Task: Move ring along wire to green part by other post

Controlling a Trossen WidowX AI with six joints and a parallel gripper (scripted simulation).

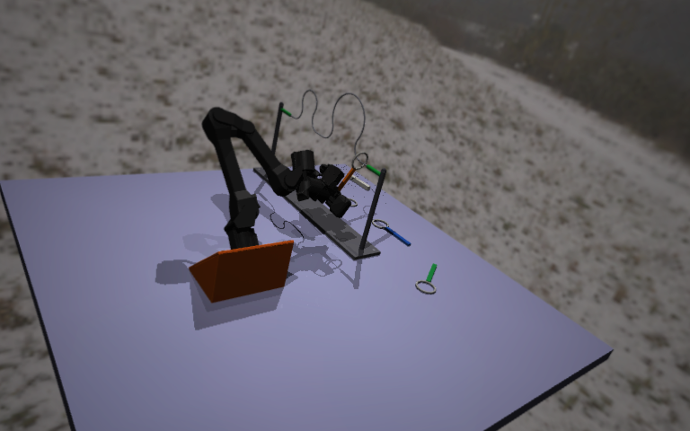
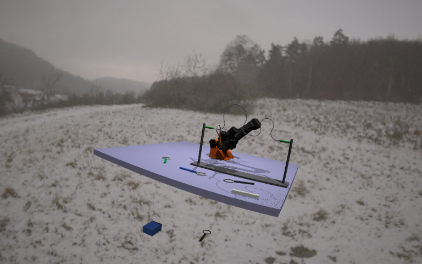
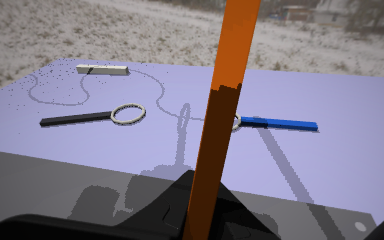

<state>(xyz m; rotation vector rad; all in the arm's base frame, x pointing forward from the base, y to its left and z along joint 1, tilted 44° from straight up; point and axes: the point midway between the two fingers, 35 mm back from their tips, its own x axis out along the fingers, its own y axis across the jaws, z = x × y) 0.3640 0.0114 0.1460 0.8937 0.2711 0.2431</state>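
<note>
The ring sits around the wire where the thin grey wire meets the green part, next to one post. Whether the ring touches the wire is too small to tell. Its orange handle slants down from the ring into my gripper, which is shut on the handle's lower end. The other post carries the other green part. The ring is out of the wrist view.
The posts stand on a dark base strip. On the table lie a blue-handled ring, a green-handled ring, a black-handled ring and a white bar.
</note>
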